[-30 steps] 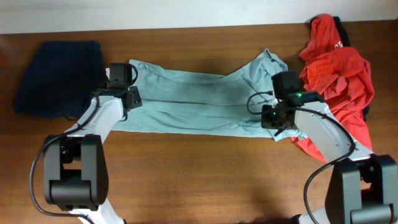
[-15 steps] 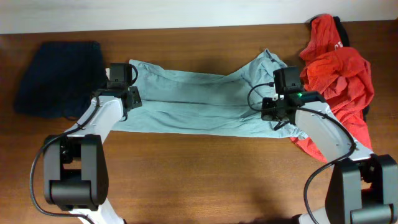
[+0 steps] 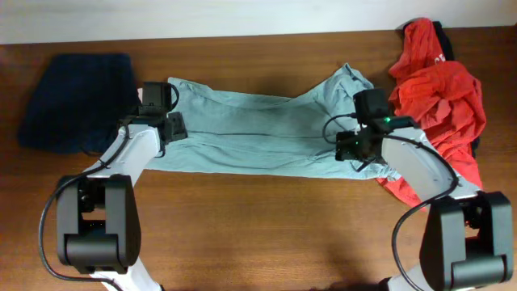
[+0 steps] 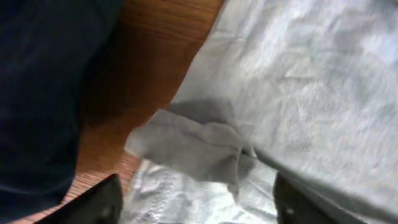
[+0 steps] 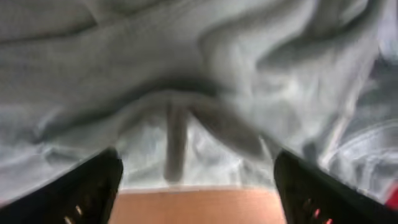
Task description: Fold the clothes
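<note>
The clothes show as three garments. A pale blue-grey T-shirt (image 3: 258, 133) lies stretched in a long band across the table's middle. My left gripper (image 3: 166, 121) stands open over its left end, above a small folded flap of the T-shirt (image 4: 186, 146). The left gripper (image 4: 199, 208) has its fingers wide apart with cloth lying loose beneath. My right gripper (image 3: 359, 141) is open over the T-shirt's right end. In the right wrist view the right gripper (image 5: 199, 199) straddles the T-shirt (image 5: 186, 74) hem and bare wood. A dark navy garment (image 3: 77, 101) lies at the left. An orange-red shirt (image 3: 440, 97) is heaped at the right.
The brown wooden table (image 3: 266, 226) shows bare wood in front of the T-shirt. The navy garment (image 4: 43, 93) lies close to the left gripper, with a strip of wood between it and the T-shirt. The red shirt's heap touches the T-shirt's right end.
Both grippers have opened and let go of the T-shirt's ends. The right gripper shifted a little toward the back of the table; the cloth now lies flat.
</note>
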Motion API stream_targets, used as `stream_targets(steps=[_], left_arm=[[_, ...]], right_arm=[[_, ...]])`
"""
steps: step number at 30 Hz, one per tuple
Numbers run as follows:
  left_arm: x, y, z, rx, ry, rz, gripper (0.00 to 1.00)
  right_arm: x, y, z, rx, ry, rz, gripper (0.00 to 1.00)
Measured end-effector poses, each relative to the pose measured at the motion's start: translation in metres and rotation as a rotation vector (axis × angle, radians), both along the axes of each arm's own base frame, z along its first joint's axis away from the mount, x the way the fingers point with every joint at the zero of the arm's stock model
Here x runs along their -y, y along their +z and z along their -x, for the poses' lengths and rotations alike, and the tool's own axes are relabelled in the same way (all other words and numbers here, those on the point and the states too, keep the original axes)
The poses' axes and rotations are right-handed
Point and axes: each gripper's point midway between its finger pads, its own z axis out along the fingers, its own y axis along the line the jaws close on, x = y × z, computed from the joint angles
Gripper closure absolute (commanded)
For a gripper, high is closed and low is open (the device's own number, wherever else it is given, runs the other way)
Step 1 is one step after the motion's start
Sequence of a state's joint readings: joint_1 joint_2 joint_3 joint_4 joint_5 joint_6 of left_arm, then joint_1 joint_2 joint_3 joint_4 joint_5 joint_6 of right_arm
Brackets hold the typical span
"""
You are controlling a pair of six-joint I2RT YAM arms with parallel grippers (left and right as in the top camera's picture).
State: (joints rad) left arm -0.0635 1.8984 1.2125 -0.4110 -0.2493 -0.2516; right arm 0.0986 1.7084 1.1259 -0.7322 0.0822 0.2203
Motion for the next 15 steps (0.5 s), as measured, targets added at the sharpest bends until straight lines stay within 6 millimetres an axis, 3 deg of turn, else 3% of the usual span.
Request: stream_targets(steps=[3,7,11,12,15], left_arm=[[-0.009,0.003,0.005,-0.032,0.000,-0.062,0.13],[-0.017,0.023,0.001,-0.049,0.008,-0.117,0.13],[-0.012,0.059,-0.024,0.020,-0.011,-0.094,0.13],[-0.007,0.068,-0.031,0.043,-0.030,-0.075,0.09],[0.008,0.094,-0.051,0.113,-0.092,-0.016,0.07]], right_arm=[[0.005,0.021,-0.003,-0.022,-0.016,0.002,0.18],[0.007,0.082,-0.036,0.080,-0.014,-0.004,0.18],[0.005,0.142,-0.073,0.256,0.006,-0.012,0.17],[0.004,0.149,-0.079,0.286,0.008,-0.013,0.17],[0.003,0.163,-0.094,0.362,0.018,-0.013,0.16]])
